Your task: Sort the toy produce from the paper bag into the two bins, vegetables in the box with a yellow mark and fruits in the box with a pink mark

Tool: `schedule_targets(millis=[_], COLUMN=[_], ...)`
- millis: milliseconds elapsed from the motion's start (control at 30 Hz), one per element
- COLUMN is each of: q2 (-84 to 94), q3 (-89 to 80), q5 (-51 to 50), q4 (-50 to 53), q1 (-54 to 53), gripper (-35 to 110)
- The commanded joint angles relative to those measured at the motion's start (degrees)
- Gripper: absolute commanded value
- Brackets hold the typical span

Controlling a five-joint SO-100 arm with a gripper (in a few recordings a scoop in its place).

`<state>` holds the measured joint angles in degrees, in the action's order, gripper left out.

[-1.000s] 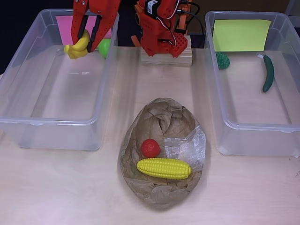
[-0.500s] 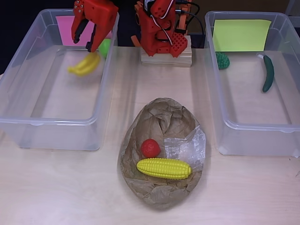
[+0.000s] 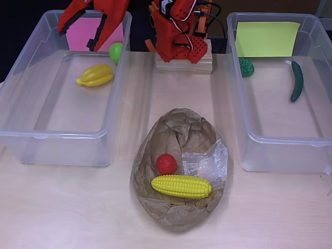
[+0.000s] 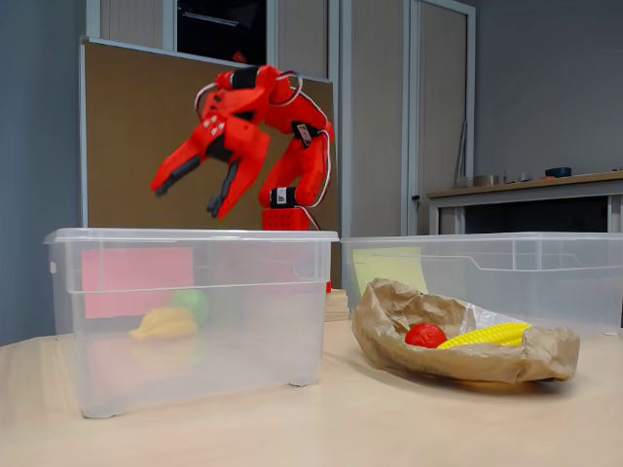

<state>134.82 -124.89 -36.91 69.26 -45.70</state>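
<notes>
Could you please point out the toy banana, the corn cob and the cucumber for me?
toy banana [image 3: 95, 75], overhead view, middle of its yellow body
corn cob [image 3: 181, 186], overhead view, middle of its kernels
cucumber [image 3: 297, 81], overhead view, middle of its green length

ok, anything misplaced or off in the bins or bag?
Nothing stands out. Banana and green fruit lie in the pink-marked bin, two green vegetables in the yellow-marked bin; corn and red piece remain on the bag.

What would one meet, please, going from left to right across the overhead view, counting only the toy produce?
Yellow banana → green round fruit → red round toy → corn cob → dark green bumpy vegetable → cucumber.
</notes>
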Motion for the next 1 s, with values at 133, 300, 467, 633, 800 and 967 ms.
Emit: schedule_targets(millis=[133,300,467,633,800,967], q2=[-1.05,-10.99,-26.46,-38.41,-48.08,-53.96], q3=[11.69,12.83,16.7,19.42,22.59,19.95], q5=[10.63,9.93,8.61,5.89,1.67,-1.85], q4=[-3.69,-6.5,-8.88,-10.63,-11.34,-17.93], q1=[20.3,33.13,42.71,48.08,51.06,52.03], gripper=[32,29,22,19,21,26])
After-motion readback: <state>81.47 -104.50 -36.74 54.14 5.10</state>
